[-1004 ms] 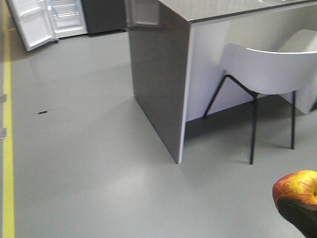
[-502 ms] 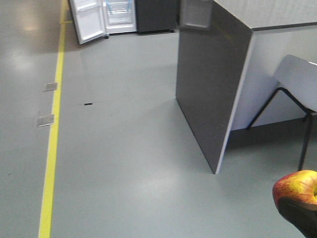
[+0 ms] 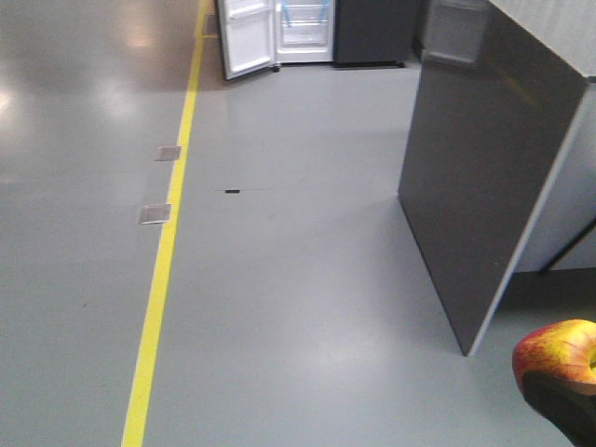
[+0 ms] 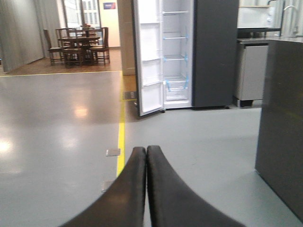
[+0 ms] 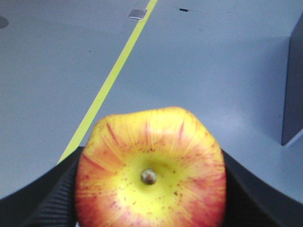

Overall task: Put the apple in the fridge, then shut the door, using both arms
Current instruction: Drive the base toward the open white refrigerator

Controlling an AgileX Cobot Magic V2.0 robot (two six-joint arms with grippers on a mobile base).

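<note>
Right gripper [image 5: 149, 194]: jaws spread about apple-width and clamped on the apple [image 5: 149, 170], black ribbed fingers [image 5: 52, 198] pressing both its sides. Stem end faces the right wrist camera. In the front view the apple [image 3: 557, 352] sits in the lower right corner, held above the grey floor [image 3: 298, 279].

Left gripper [image 4: 146, 150]: fingers pressed fully together with no gap, nothing held, bottom centre of the left wrist view.

The fridge [image 4: 215, 52] is far off at top centre, well apart from the apple. Its door [image 4: 149, 71] is swung open and white shelves with blue tape show inside.

A yellow floor line [image 3: 163, 270] runs from lower left up toward the door [image 3: 247, 37]. Two metal floor plates [image 3: 155, 213] lie just beside the line. A dark grey cabinet side [image 3: 494, 158] stands at the right. A dining table with chairs [image 4: 78, 45] is at the upper left of the left wrist view.
</note>
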